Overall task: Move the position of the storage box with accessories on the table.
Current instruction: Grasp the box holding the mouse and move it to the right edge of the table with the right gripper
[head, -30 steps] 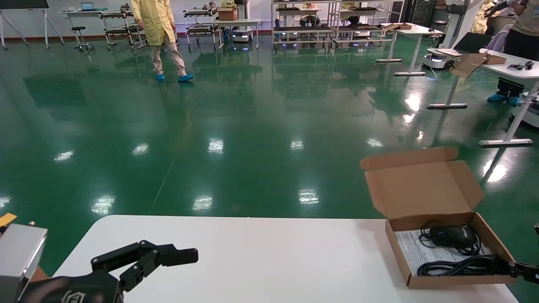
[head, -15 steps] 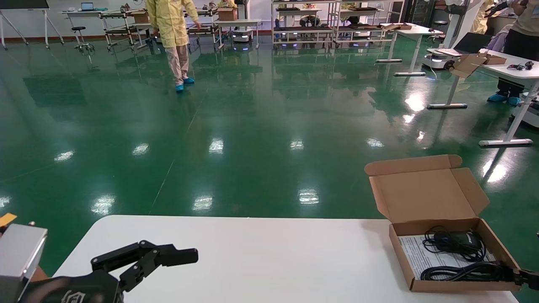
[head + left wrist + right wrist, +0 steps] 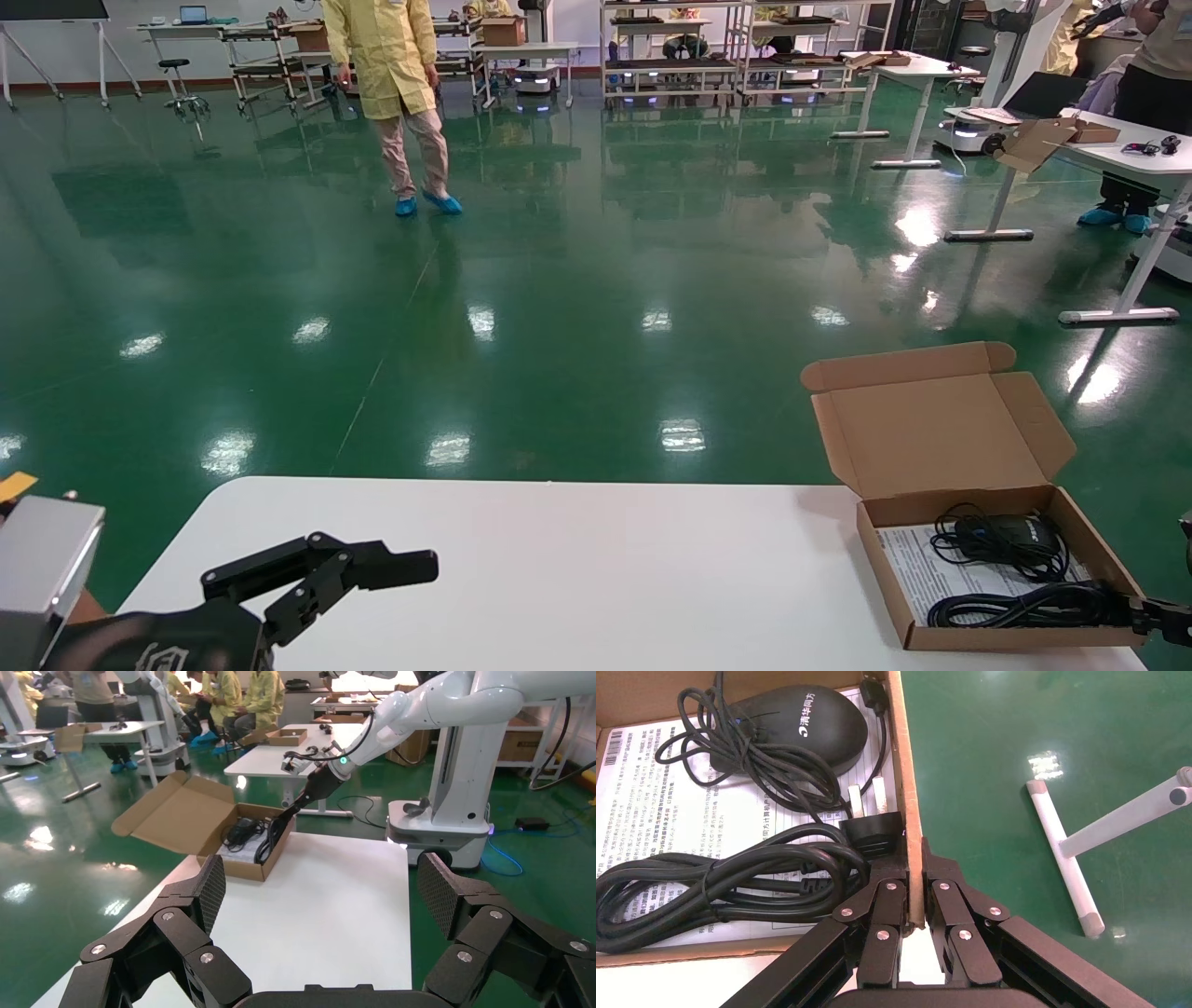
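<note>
The storage box (image 3: 936,429), a shallow brown cardboard box with its flap lid standing open, sits at the far right end of the white table (image 3: 577,559). My right gripper (image 3: 1131,610) is shut on the box's right side wall (image 3: 905,776), one finger inside and one outside. The accessories lie inside it: coiled black cables (image 3: 715,888), a small black computer mouse (image 3: 800,731) and a white printed sheet (image 3: 638,804). My left gripper (image 3: 368,582) hangs open over the table's near left corner, far from the box (image 3: 242,870).
The box stands close to the table's right edge, and green floor (image 3: 1032,727) lies just beyond the held wall. A white table leg (image 3: 1067,867) shows below. A person in yellow (image 3: 391,56) walks far off among distant desks and racks.
The box, held by my right gripper, has shifted slightly toward me, and its lid sits lower. The left arm has not moved. The person in yellow has walked rightward.
</note>
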